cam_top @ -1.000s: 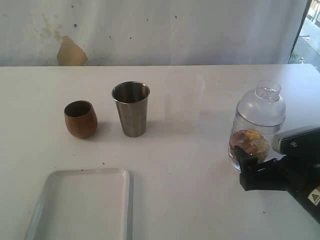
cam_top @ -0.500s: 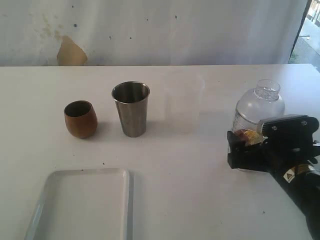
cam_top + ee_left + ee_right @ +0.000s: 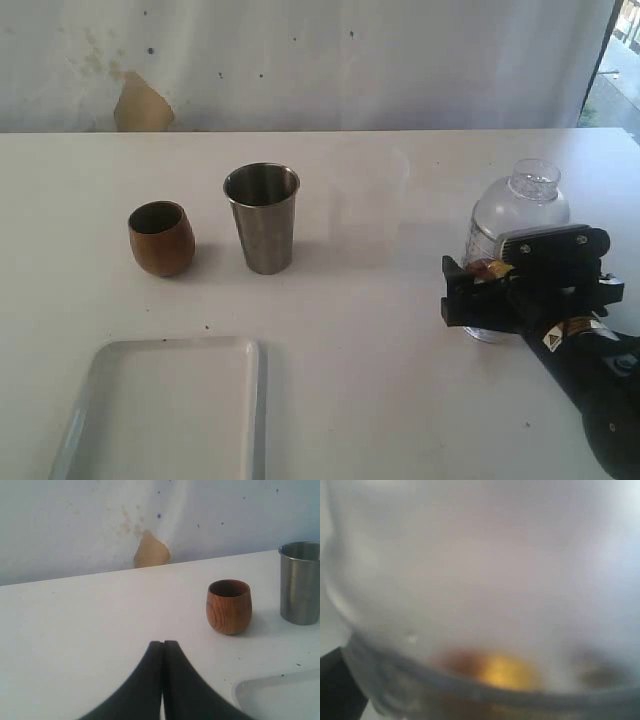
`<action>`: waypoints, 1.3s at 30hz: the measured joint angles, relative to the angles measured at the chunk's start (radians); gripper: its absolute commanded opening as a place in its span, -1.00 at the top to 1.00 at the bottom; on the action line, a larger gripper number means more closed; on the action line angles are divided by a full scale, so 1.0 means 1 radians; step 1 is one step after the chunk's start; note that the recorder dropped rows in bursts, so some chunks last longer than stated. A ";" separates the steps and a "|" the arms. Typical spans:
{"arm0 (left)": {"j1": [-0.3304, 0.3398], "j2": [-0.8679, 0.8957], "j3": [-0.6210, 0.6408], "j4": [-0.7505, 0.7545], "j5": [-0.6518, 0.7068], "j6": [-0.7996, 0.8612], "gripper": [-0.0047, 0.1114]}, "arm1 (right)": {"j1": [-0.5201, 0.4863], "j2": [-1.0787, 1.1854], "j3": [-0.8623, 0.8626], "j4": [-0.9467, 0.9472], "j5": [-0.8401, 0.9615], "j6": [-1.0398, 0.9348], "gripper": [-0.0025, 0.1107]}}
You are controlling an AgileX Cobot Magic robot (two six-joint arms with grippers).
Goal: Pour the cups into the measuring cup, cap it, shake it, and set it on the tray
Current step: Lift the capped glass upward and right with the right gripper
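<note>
Your white tabletop (image 3: 380, 340), stained pale wall (image 3: 300, 60) behind, left gripper (image 3: 163, 649) pinched closed, right gripper (image 3: 498, 300) spread wide around the capped measuring cup (image 3: 482, 250)

Right gripper (image 3: 470, 297) has moved left and farther in from the near-right corner. Its wide-spread jaws now sit level with the lower body of the measuring cup (image 3: 490, 333) and hide most of it. Earlier they stood nearer, short of it.

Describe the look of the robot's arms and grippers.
The right gripper is black and boxy, topped by a pale grey plate with screws; a yellow and white sticker sits on its arm. The left gripper has two smooth black tapered fingers.
</note>
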 measured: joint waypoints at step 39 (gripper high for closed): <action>0.000 0.000 0.000 0.000 0.000 0.000 0.92 | -0.027 -0.264 -0.094 -0.148 0.350 0.030 0.96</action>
